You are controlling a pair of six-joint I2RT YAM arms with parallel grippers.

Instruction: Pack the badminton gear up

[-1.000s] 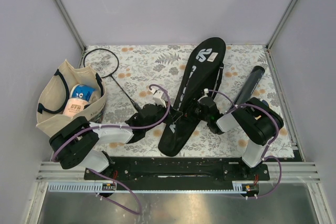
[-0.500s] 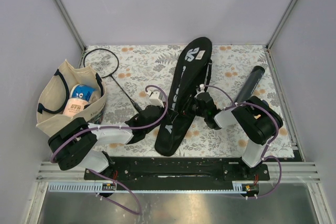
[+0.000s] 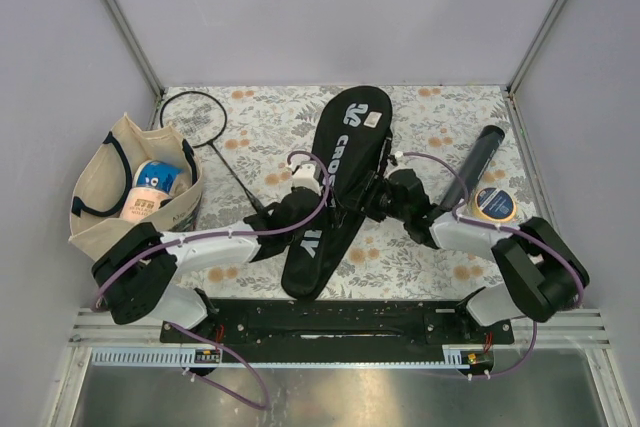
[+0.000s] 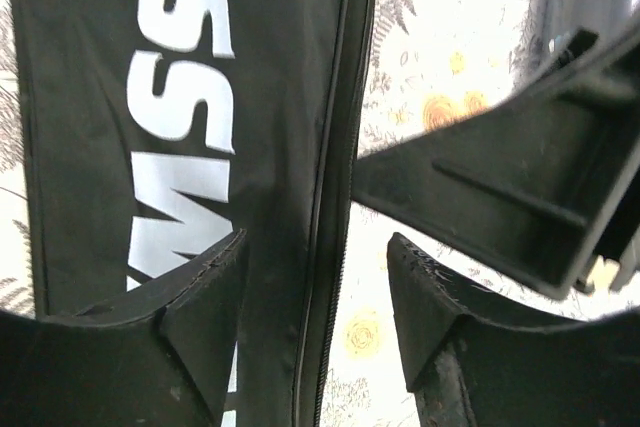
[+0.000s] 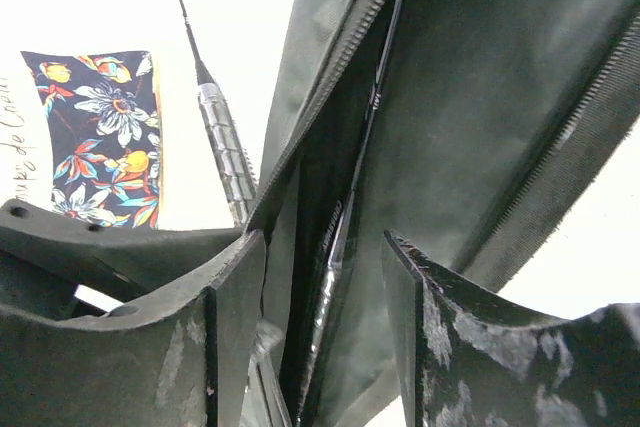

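Note:
The black racquet cover (image 3: 335, 182) lettered in white lies slanted on the floral mat, its wide end toward the back. My left gripper (image 3: 312, 199) stands open over its right edge; in the left wrist view the cover's zip edge (image 4: 330, 247) runs between the fingers (image 4: 200, 327). My right gripper (image 3: 378, 195) is open at the cover's right side. There the unzipped edge (image 5: 340, 77) gapes between the jaws, with a thin shiny frame (image 5: 335, 257) inside. One black racquet (image 3: 205, 132) lies back left, its handle (image 5: 225, 162) near the cover. A black tube (image 3: 475, 162) lies at the right.
A beige tote bag (image 3: 100, 217) with dark handles stands at the left edge, holding a roll. A round tape roll (image 3: 493, 204) with a blue centre lies beside the tube. The right gripper's body (image 4: 520, 187) shows close by in the left wrist view. Metal frame posts bound the mat.
Both grippers have opened. The cover's wide end has swung left and it now lies flatter. The right arm has shifted, uncovering the tape roll.

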